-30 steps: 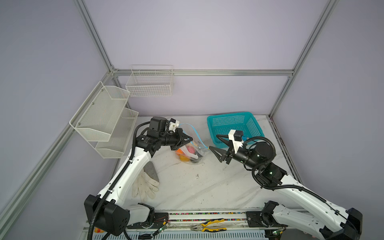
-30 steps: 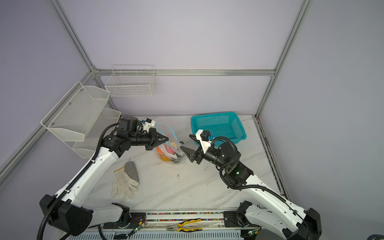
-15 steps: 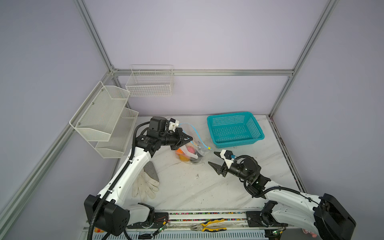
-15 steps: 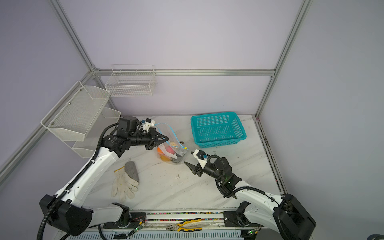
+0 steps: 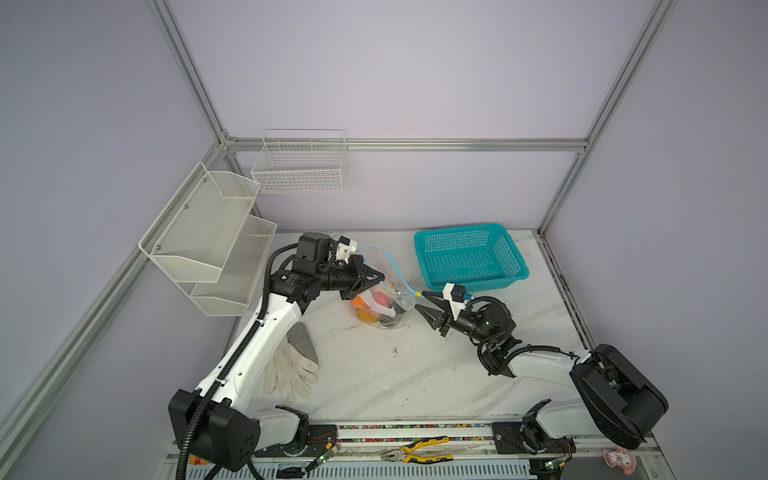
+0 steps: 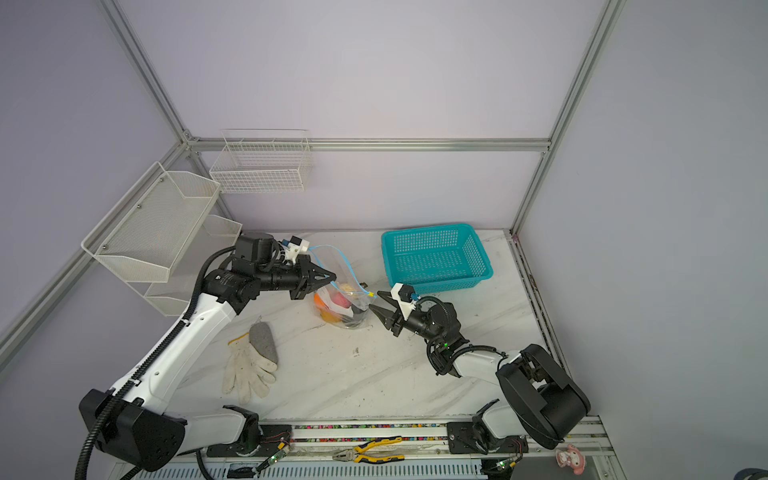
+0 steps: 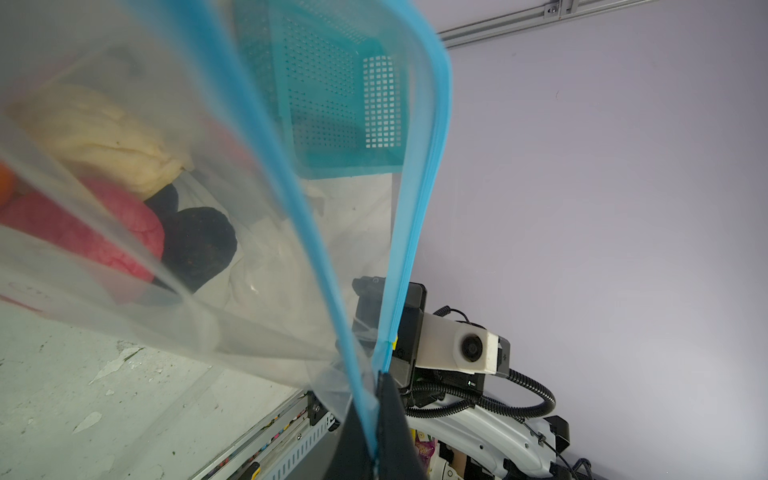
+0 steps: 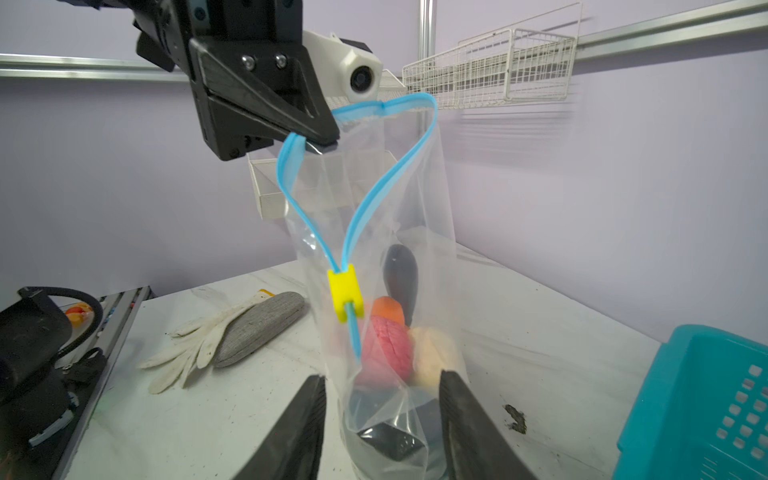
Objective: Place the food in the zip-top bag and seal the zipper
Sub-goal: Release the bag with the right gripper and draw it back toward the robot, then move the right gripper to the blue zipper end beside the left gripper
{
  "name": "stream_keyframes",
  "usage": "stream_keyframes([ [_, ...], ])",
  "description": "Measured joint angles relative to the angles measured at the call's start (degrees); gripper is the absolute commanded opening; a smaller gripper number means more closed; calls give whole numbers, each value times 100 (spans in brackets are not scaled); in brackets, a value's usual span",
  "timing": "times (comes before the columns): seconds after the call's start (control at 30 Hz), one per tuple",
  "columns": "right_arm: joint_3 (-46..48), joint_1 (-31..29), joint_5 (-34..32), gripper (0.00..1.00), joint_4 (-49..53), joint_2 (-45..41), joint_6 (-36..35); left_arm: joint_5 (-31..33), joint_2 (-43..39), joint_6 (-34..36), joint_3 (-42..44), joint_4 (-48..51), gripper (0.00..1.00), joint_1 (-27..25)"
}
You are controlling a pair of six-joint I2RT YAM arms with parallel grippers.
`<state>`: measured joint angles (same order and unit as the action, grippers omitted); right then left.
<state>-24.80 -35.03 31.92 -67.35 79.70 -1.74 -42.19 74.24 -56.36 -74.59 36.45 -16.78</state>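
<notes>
The left arm reaches forward, its left claw pinched shut on the rim of the zip-top bag. The right arm crouches low and folded, its right claw aimed toward the left one, jaws standing apart.

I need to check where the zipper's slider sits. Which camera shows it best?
The right wrist view: the yellow slider is large, sharp and unblocked, where the zipper's two open sides meet. In both top views it is a tiny yellow speck. The left wrist view shows only a sliver beside the strip.
</notes>
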Motion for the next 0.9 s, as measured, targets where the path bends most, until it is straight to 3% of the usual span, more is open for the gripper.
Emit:
stream_keyframes([
  [0.27,-13,0,295,47,-72,-155,107,0,0,0,0,0,0,2],
  [0.57,-286,0,514,13,-116,142,229,4,0,-2,24,-2,0,4],
  [0.9,-269,0,531,14,-94,74,144,4,-2,-4,24,-2,0,7],
])
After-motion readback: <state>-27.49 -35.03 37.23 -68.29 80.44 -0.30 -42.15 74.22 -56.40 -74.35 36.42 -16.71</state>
